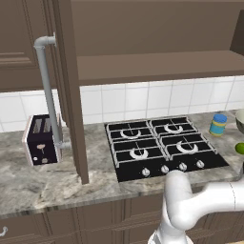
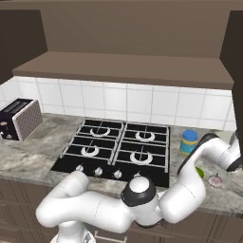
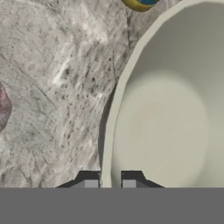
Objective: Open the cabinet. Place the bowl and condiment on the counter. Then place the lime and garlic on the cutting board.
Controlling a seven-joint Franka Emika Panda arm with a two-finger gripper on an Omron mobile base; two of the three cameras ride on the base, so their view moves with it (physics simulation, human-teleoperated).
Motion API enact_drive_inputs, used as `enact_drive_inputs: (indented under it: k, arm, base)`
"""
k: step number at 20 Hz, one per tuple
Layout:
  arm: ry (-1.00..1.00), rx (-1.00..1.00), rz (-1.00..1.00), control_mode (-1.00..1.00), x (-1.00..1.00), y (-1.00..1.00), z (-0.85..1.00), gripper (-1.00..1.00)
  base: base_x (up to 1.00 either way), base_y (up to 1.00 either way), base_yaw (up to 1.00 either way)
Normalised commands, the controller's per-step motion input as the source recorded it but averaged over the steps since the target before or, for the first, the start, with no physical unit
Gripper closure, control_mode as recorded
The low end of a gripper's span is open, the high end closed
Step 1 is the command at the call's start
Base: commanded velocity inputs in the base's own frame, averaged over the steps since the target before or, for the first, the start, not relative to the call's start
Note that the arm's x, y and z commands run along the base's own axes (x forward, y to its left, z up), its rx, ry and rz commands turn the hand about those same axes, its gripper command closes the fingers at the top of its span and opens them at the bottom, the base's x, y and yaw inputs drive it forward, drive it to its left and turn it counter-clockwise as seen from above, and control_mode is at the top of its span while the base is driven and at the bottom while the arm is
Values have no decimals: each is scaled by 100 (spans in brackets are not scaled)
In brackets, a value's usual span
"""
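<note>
The cabinet [image 1: 157, 64] stands open, its door [image 1: 68, 86] swung out at the left and its shelf bare. In the hand view the bowl [image 3: 175, 122] shows its pale cream inside. Its rim runs between the two finger tips of my gripper [image 3: 109, 183], which is shut on it. The bowl's edge [image 1: 240, 119] shows at the far right above the counter [image 1: 43, 181]. The condiment [image 1: 218, 125] [image 2: 189, 141] [image 3: 140, 3] stands on the counter beside the stove. The lime [image 1: 240, 148] [image 2: 200, 172] and the garlic [image 2: 216, 180] [image 3: 2, 107] lie on the counter near the hand. The cutting board is out of view.
A black four-burner stove [image 1: 159, 147] is set into the counter's middle. A toaster [image 1: 42, 139] stands at the left behind the open door's long grey handle [image 1: 47, 90]. White tiles back the counter. My arm [image 2: 190, 185] reaches to the right over the counter's front.
</note>
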Motion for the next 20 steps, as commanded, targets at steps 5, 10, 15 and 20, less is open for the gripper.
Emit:
enact_drive_inputs:
  k: [5, 10, 15, 20]
  arm:
    - [-3, -8, 0, -100, -2, 34, 0, -100]
    - [-22, -17, 0, -100, -38, 77, 0, -100]
    - [-25, -23, 0, -100, -49, 92, 2, -100]
    - [-24, -21, 0, -100, -58, 83, 37, -100]
  base:
    - [0, 0, 0]
    - [0, 0, 0]
    - [0, 0, 0]
    - [0, 0, 0]
